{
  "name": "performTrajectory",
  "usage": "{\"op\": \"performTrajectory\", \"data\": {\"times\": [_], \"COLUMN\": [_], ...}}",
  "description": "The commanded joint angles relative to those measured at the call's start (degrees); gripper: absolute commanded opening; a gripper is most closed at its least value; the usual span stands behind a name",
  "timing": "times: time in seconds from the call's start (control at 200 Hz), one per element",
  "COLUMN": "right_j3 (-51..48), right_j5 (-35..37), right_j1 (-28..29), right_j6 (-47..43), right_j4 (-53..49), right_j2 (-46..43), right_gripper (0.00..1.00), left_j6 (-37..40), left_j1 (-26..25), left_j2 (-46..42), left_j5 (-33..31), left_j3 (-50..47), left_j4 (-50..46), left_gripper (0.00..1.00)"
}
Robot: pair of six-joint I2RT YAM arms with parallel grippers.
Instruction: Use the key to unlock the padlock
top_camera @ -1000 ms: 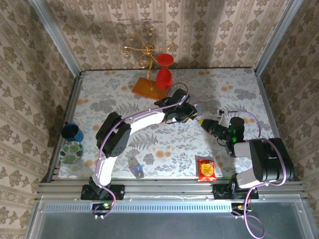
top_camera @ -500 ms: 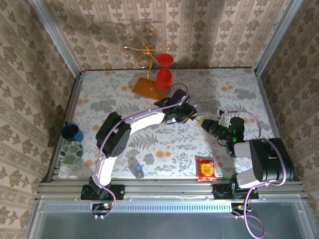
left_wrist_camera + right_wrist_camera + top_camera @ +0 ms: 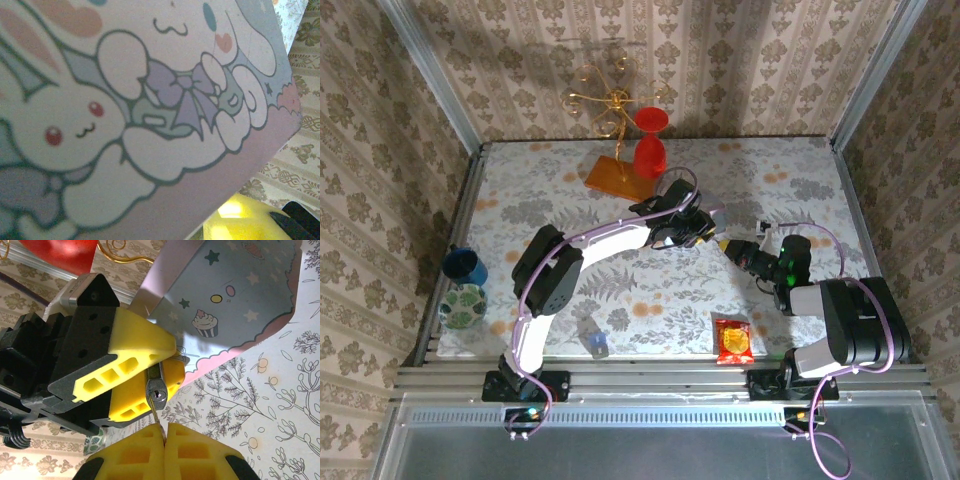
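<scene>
In the right wrist view the left gripper (image 3: 169,363) has its yellow fingers shut on the padlock (image 3: 156,390), a small grey metal block whose keyhole faces the camera. My right gripper (image 3: 165,427) is shut on the key (image 3: 158,419). Its thin blade slants up to the padlock's lower edge, just below the keyhole and not inside it. From above, both grippers meet mid-table, left gripper (image 3: 704,231) and right gripper (image 3: 729,245), beside the pink cartoon tin box (image 3: 718,214). That tin box (image 3: 150,100) sits close in front of the left wrist camera.
A red goblet (image 3: 650,145) and a gold wire stand on an orange base (image 3: 616,176) are at the back. A blue cup (image 3: 465,265) and a green patterned jar (image 3: 462,305) stand at the left edge. A small bottle (image 3: 592,338) and a red snack packet (image 3: 733,340) lie near the front.
</scene>
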Motion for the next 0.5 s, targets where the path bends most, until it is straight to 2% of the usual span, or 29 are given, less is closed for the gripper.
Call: {"op": "performTrajectory", "data": {"times": [0.0,0.495], "right_j3": [-1.0,-0.5], "right_j5": [0.1,0.1], "right_j1": [-0.3,-0.1], "right_j6": [-1.6,-0.1], "right_j4": [-0.8,1.3], "right_j2": [-1.2,-0.4], "right_gripper": [0.0,0.0], "left_j6": [0.9,0.6], "left_j1": [0.2,0.1], "left_j2": [-2.6,-2.2], "left_j5": [0.7,1.5], "left_j3": [0.1,-0.2], "left_j4": [2.2,2.5], "left_gripper": [0.0,0.0]}}
